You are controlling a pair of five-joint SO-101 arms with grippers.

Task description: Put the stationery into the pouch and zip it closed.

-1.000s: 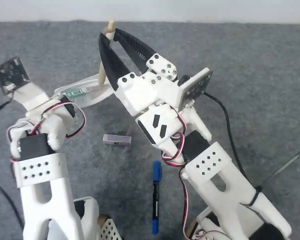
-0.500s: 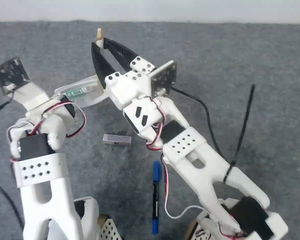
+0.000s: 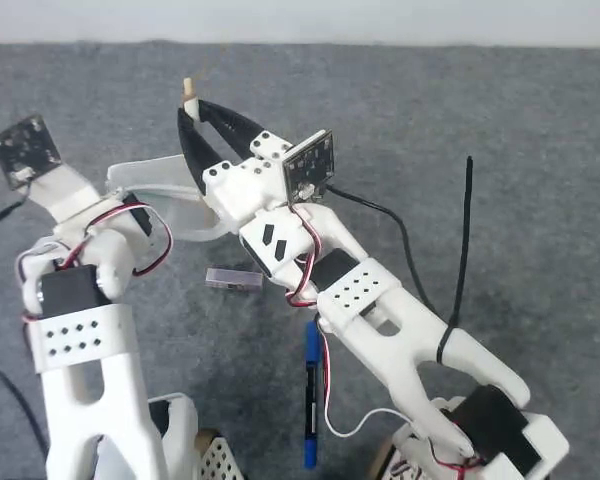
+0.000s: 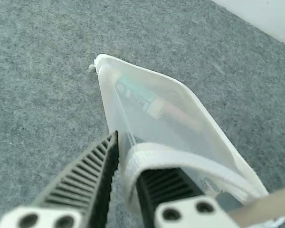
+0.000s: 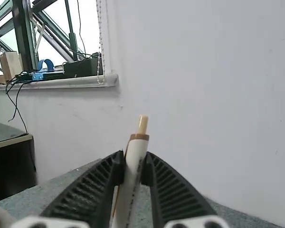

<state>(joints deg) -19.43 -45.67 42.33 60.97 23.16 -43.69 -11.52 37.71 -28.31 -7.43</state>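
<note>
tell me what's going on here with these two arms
The left arm's jaws are shut on the rim of the white pouch, holding its mouth open. One item already shows through its mesh wall. The right arm's jaws grip a tan pencil upright above the pouch, with its lower end still above the open mouth. A blue pen and a small grey block lie on the table between the arms, not yet packed, and the pouch is unzipped.

Grey carpet, white wall, window.
</note>
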